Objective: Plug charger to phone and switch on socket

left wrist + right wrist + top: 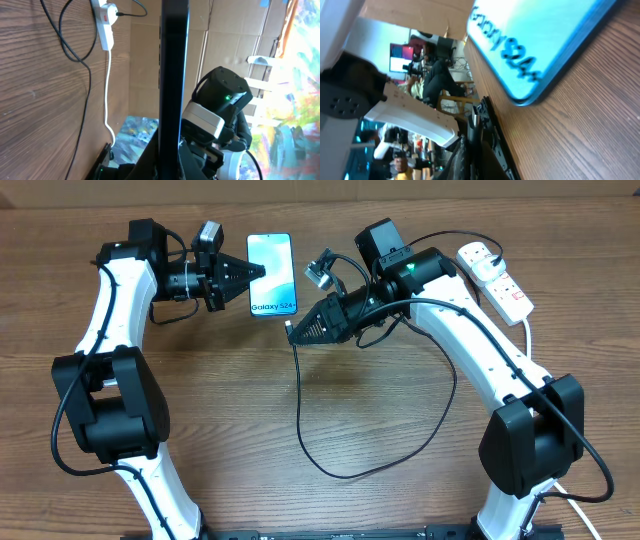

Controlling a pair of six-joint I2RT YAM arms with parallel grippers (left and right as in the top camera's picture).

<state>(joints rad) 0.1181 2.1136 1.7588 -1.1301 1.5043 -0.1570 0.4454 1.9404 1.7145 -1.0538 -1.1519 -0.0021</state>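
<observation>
Worktop point(250, 400): wood-grain, carries the socket.
Socket point(497, 277): white strip, far right corner, white plug seated in it.
Phone point(271, 270): far centre, screen up, between the two arms.
Charger point(298, 395): black cable looping across the worktop from the socket.
Left pincer point(258, 273): clamped on the phone's left edge.
Right pincer point(291, 332): closed on the charger's connector end, just beside the phone's near end.
</observation>
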